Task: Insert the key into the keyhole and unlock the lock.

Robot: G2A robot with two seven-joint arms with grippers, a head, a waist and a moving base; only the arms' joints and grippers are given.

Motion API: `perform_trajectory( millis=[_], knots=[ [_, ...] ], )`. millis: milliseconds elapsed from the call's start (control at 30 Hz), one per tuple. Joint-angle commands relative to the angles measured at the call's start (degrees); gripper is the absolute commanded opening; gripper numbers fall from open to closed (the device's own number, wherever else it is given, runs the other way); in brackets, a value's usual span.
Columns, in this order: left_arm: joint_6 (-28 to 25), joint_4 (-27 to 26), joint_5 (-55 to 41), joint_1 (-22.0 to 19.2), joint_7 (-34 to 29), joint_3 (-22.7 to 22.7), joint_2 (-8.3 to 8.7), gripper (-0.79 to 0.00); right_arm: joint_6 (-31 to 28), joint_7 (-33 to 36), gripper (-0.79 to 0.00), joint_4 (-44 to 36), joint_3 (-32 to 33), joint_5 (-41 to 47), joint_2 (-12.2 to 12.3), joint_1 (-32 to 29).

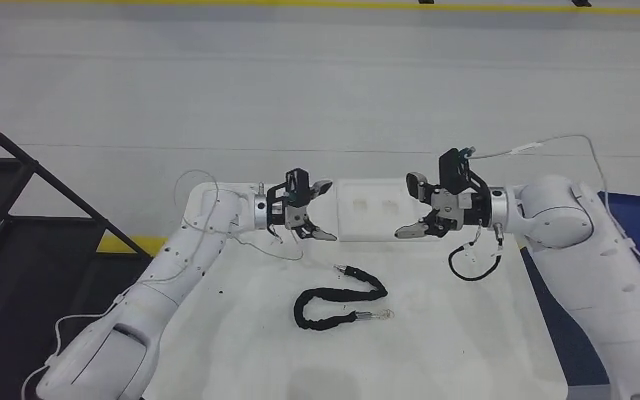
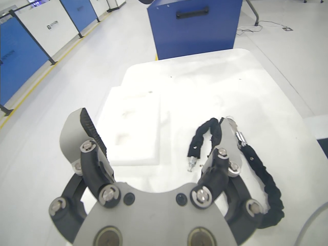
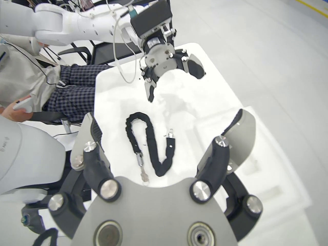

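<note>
One black chain lock (image 1: 338, 297) lay lower centre on the table (image 1: 480, 340), metal ends apart. Above it, left gripper (image 1: 327, 211) and right gripper (image 1: 405, 207) faced each other, both spread wide, empty. White foam pad (image 1: 370, 208) sat between them.

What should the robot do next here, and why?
Probably draw both grippers back and apart, leaving the opened chain lock on the table. They both hover open and empty above the table, and the lock, where the key seems to sit, already lies open.
</note>
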Motion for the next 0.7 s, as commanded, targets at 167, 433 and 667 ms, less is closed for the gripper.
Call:
perform_trajectory(
  millis=[167,433,667],
  knots=[
    [0.0,-0.2,-16.1,-7.9,-9.7,2.8,2.65,0.0,-2.8,-2.9,0.0,4.3,-3.2,-4.7,-0.1,6.9],
    [0.0,-2.9,-37.0,-15.3,-27.7,6.6,7.53,0.0,-3.8,-6.5,0.0,6.1,-4.4,-9.1,0.0,10.6],
    [0.0,-5.0,-49.2,-18.1,-41.4,8.0,11.38,0.0,-3.8,-8.4,0.0,8.0,-5.0,-10.2,0.1,11.9]
  ],
)
